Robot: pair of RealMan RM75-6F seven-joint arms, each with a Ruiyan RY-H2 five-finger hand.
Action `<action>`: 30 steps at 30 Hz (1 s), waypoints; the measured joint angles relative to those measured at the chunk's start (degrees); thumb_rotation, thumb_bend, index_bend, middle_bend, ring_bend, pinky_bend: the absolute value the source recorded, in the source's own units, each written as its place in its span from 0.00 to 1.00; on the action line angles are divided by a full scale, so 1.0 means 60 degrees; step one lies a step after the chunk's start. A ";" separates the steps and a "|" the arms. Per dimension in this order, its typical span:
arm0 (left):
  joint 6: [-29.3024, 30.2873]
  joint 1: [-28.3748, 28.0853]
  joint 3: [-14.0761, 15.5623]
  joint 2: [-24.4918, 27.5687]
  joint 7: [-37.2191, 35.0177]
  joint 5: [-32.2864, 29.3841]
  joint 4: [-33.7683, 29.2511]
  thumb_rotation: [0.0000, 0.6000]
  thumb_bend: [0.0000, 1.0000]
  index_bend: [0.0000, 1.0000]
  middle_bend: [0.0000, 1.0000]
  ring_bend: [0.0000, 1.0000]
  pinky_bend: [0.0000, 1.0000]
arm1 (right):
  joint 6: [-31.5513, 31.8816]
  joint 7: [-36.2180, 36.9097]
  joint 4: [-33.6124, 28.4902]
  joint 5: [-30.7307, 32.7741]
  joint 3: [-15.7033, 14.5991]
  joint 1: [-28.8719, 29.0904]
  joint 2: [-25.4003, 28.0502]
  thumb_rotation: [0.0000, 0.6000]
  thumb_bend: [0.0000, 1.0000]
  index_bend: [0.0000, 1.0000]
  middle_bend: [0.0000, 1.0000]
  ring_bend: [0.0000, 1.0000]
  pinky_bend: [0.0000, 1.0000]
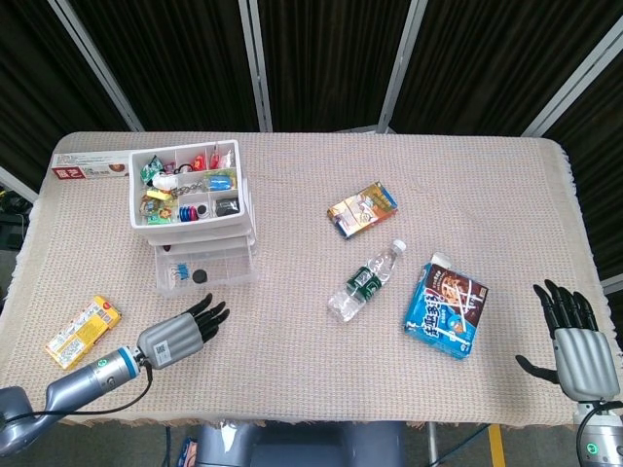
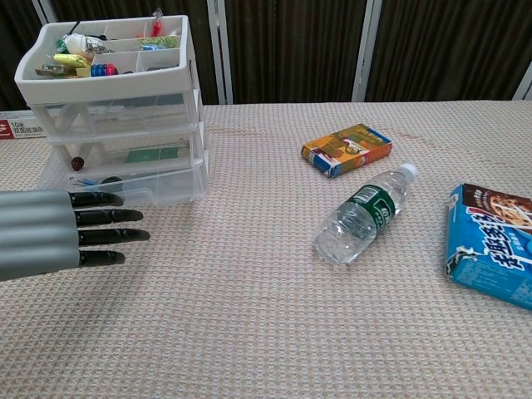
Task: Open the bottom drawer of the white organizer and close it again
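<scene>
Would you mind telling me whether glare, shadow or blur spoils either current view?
Head view: even light, sharp, faint shine on the bottle. Chest view: the left hand looms large and a little soft at the edge; the organizer reads clearly.

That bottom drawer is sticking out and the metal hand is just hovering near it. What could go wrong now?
The bottom drawer of the white organizer stands pulled out. If the left hand, open with fingers straight, pushes off-centre, the light organizer may slide or turn instead of the drawer closing. Straight fingers could also jab into the open drawer and catch the small items inside.
</scene>
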 measured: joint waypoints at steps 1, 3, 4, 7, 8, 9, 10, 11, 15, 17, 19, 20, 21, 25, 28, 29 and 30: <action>-0.0089 -0.0025 -0.0019 -0.0040 0.0054 -0.0037 0.0023 1.00 1.00 0.23 0.05 0.00 0.12 | 0.0000 0.0001 0.0001 -0.0001 -0.0001 0.0000 0.0000 1.00 0.01 0.05 0.00 0.00 0.00; -0.0197 -0.0052 -0.0061 -0.0108 0.0110 -0.0113 0.0059 1.00 1.00 0.23 0.05 0.00 0.12 | 0.0001 0.0008 -0.0001 -0.0008 -0.0001 0.0001 0.0002 1.00 0.01 0.05 0.00 0.00 0.00; -0.0251 -0.0064 -0.0098 -0.0156 0.0132 -0.0172 0.0083 1.00 1.00 0.23 0.05 0.00 0.12 | 0.0005 0.0008 -0.0001 -0.0009 0.0000 0.0001 0.0002 1.00 0.01 0.05 0.00 0.00 0.00; -0.0330 -0.0081 -0.0201 -0.0249 0.0169 -0.0314 0.0147 1.00 1.00 0.23 0.05 0.00 0.12 | 0.0001 0.0008 -0.0001 -0.0008 -0.0001 0.0002 0.0001 1.00 0.01 0.05 0.00 0.00 0.00; -0.0344 -0.0081 -0.0234 -0.0272 0.0171 -0.0365 0.0166 1.00 1.00 0.23 0.05 0.00 0.12 | -0.0001 0.0006 -0.0002 -0.0006 0.0001 0.0004 -0.0001 1.00 0.01 0.05 0.00 0.00 0.00; -0.0361 -0.0079 -0.0267 -0.0295 0.0172 -0.0423 0.0188 1.00 1.00 0.23 0.05 0.00 0.12 | -0.0001 0.0005 -0.0001 -0.0005 0.0001 0.0004 -0.0002 1.00 0.01 0.05 0.00 0.00 0.00; -0.0388 -0.0076 -0.0313 -0.0325 0.0177 -0.0510 0.0225 1.00 1.00 0.23 0.05 0.00 0.12 | 0.0000 0.0003 0.0001 -0.0004 0.0001 0.0002 -0.0003 1.00 0.01 0.05 0.00 0.00 0.00; -0.0411 -0.0073 -0.0348 -0.0347 0.0183 -0.0575 0.0257 1.00 1.00 0.23 0.05 0.00 0.12 | 0.0003 0.0002 0.0003 -0.0003 0.0002 0.0001 -0.0003 1.00 0.01 0.05 0.00 0.00 0.00; -0.0481 -0.0054 -0.0445 -0.0371 0.0234 -0.0775 0.0426 1.00 1.00 0.23 0.05 0.00 0.12 | 0.0007 0.0008 0.0006 -0.0003 0.0004 0.0000 -0.0006 1.00 0.01 0.05 0.00 0.00 0.00; -0.0483 -0.0032 -0.0478 -0.0354 0.0233 -0.0867 0.0491 1.00 1.00 0.23 0.05 0.00 0.12 | 0.0004 0.0005 0.0006 -0.0009 0.0003 0.0004 -0.0007 1.00 0.01 0.05 0.00 0.00 0.00; -0.0474 -0.0006 -0.0511 -0.0341 0.0218 -0.0963 0.0578 1.00 1.00 0.23 0.05 0.00 0.12 | 0.0010 0.0001 0.0008 -0.0016 0.0003 0.0004 -0.0010 1.00 0.01 0.05 0.00 0.00 0.00; -0.0469 0.0005 -0.0522 -0.0339 0.0212 -0.0996 0.0614 1.00 1.00 0.23 0.05 0.00 0.12 | 0.0010 -0.0003 0.0009 -0.0018 0.0002 0.0004 -0.0012 1.00 0.01 0.05 0.00 0.00 0.00; -0.0465 0.0014 -0.0534 -0.0338 0.0205 -0.1027 0.0648 1.00 1.00 0.23 0.05 0.00 0.12 | 0.0011 -0.0007 0.0011 -0.0020 0.0000 0.0004 -0.0014 1.00 0.01 0.05 0.00 0.00 0.00; -0.0442 0.0054 -0.0591 -0.0388 0.0132 -0.1196 0.0840 1.00 1.00 0.23 0.05 0.00 0.12 | 0.0010 -0.0029 0.0011 -0.0018 -0.0002 0.0002 -0.0017 1.00 0.01 0.05 0.00 0.00 0.00; -0.0436 0.0078 -0.0616 -0.0442 0.0093 -0.1289 0.0959 1.00 1.00 0.23 0.05 0.00 0.12 | 0.0011 -0.0036 0.0013 -0.0013 0.0001 0.0003 -0.0018 1.00 0.01 0.05 0.00 0.00 0.00; -0.0419 0.0087 -0.0618 -0.0458 0.0082 -0.1302 0.0988 1.00 1.00 0.22 0.05 0.00 0.12 | 0.0006 -0.0036 0.0015 -0.0013 0.0000 0.0005 -0.0019 1.00 0.01 0.05 0.00 0.00 0.00; -0.0394 0.0097 -0.0618 -0.0470 0.0064 -0.1310 0.1003 1.00 1.00 0.22 0.05 0.00 0.12 | 0.0006 -0.0037 0.0017 -0.0015 0.0000 0.0006 -0.0020 1.00 0.01 0.05 0.00 0.00 0.00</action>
